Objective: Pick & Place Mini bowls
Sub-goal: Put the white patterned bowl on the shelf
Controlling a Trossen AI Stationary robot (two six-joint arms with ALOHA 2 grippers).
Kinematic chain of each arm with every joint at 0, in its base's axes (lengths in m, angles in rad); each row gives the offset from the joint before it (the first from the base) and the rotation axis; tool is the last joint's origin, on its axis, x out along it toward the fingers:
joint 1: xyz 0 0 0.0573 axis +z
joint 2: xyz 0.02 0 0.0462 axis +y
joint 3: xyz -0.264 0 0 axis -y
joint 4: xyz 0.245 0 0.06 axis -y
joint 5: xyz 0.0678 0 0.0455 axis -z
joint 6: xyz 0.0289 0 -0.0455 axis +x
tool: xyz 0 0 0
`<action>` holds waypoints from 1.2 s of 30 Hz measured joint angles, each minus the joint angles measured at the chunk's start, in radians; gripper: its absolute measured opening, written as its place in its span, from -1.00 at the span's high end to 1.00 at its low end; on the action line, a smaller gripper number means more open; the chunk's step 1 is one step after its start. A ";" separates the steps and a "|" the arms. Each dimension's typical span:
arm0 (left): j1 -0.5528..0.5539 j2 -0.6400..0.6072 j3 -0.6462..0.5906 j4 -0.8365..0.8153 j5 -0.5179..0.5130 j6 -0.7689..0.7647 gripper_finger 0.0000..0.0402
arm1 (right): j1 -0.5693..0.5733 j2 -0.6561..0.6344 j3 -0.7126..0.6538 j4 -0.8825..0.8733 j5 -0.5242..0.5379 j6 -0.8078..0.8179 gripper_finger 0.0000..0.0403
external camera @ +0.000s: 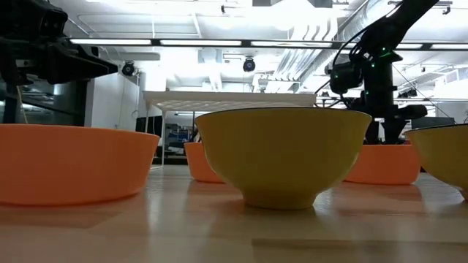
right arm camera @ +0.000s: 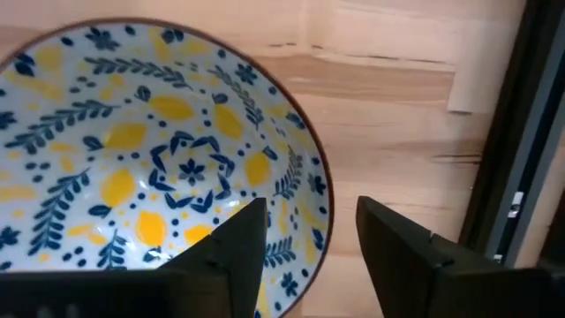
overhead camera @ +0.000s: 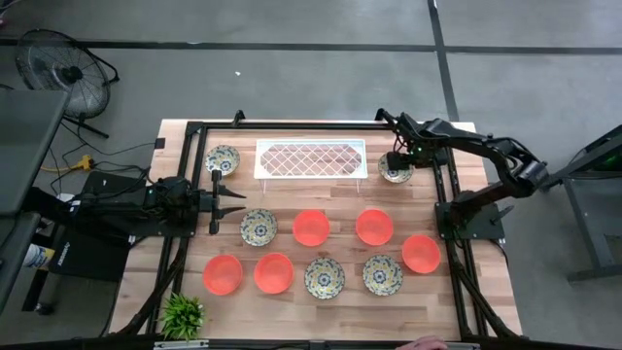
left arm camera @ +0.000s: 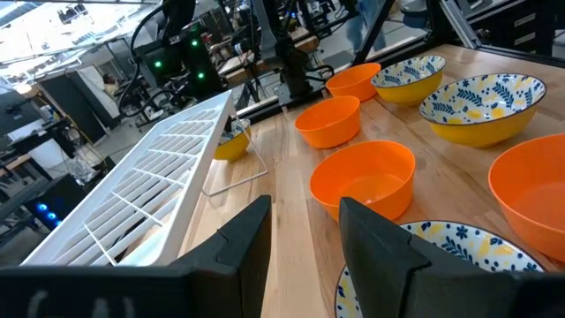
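Observation:
Ten mini bowls stand upright on their bases on the wooden table. Five are orange, such as one (overhead camera: 311, 227). Five are patterned, such as one (overhead camera: 259, 227). My right gripper (overhead camera: 396, 163) is open above the patterned bowl (overhead camera: 397, 173) beside the tray's right end. In the right wrist view its fingers (right arm camera: 305, 256) straddle that bowl's rim (right arm camera: 325, 221), one over the inside and one outside, with a gap on each side. My left gripper (overhead camera: 233, 201) is open and level at the table's left, next to a patterned bowl (left arm camera: 459, 252).
The white lattice tray (overhead camera: 310, 158) stands on wire legs at the far middle, with a patterned bowl (overhead camera: 223, 158) off its left end. A black frame rail (right arm camera: 508, 177) runs close to my right gripper. A small green plant (overhead camera: 182, 314) sits at the near left corner.

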 joint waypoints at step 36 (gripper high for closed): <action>0.000 0.000 0.000 0.000 0.000 0.000 0.35 | 0.003 -0.103 0.000 -0.071 -0.057 -0.078 0.99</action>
